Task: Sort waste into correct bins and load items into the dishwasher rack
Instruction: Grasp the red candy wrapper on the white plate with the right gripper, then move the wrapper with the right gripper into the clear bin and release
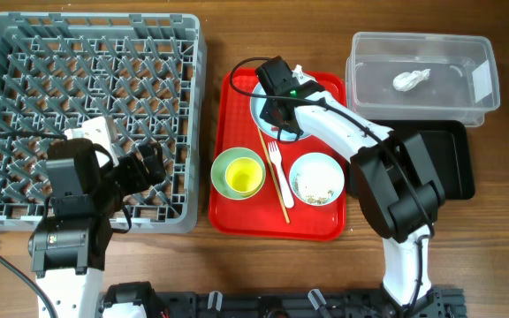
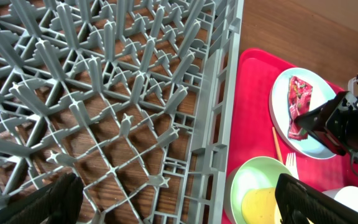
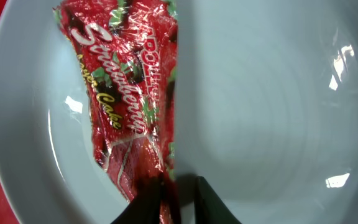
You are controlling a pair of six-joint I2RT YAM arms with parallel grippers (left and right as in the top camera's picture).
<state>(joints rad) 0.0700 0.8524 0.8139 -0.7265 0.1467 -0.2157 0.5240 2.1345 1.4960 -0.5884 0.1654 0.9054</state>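
Red-and-white snack wrapper [image 3: 123,99] lies on the pale blue round plate [image 3: 272,124], its near end between my right gripper's closing fingers; my left gripper [image 2: 179,183] hangs released over the grey pegged plastic rack [image 1: 87,53], which holds nothing. Done, I judge: only the crumpled white tissue [image 1: 411,79] in the clear rectangular plastic tub [image 1: 484,53]. Left: pale green bowl [image 1: 219,163], small yellow cup [image 1: 240,181], white bowl [image 1: 317,161], white plastic fork [image 1: 275,159], thin wooden chopstick [image 1: 277,193], on the red serving tray [image 1: 237,216]. Brown wooden surface [image 1: 502,256]; no room shows

On the wooden surface [image 1: 272,31] lie the grey rack [image 1: 87,79], the red tray [image 1: 254,221] beside it, the clear tub [image 1: 378,79] and the black tray [image 1: 453,168].
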